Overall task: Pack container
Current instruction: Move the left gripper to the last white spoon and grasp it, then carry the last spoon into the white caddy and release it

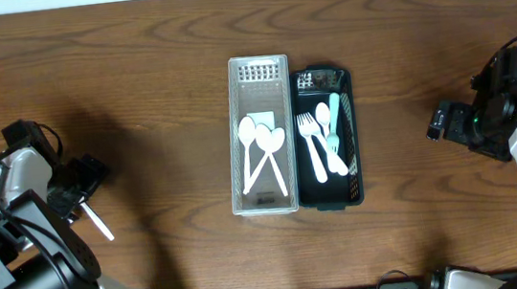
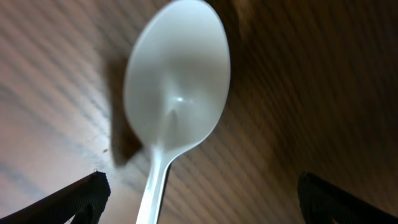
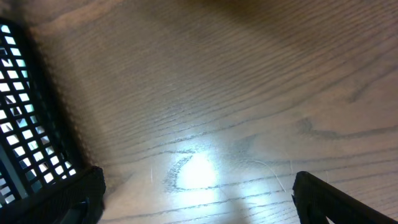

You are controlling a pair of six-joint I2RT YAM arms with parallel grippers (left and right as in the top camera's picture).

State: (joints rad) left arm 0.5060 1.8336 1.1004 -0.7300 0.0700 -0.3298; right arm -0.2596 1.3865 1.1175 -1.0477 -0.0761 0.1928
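A clear container [image 1: 262, 134] at the table's middle holds three white spoons [image 1: 264, 149]. Beside it on the right, a black basket [image 1: 349, 135] holds white cutlery [image 1: 316, 138] and a teal utensil [image 1: 335, 117]. Another white spoon [image 2: 177, 93] lies on the wood at the left, its handle [image 1: 96, 219] showing below my left gripper [image 1: 84, 182]. In the left wrist view this gripper [image 2: 205, 205] is open, and the handle runs between its fingers [image 2: 81, 196] without touching them. My right gripper [image 1: 439, 124] hovers open [image 3: 199, 199] over bare wood, right of the basket.
The black basket's mesh wall [image 3: 25, 124] stands at the left edge of the right wrist view. Dark wooden table [image 1: 154, 69] surrounds both containers. The arms' bases sit at the front left and front right corners.
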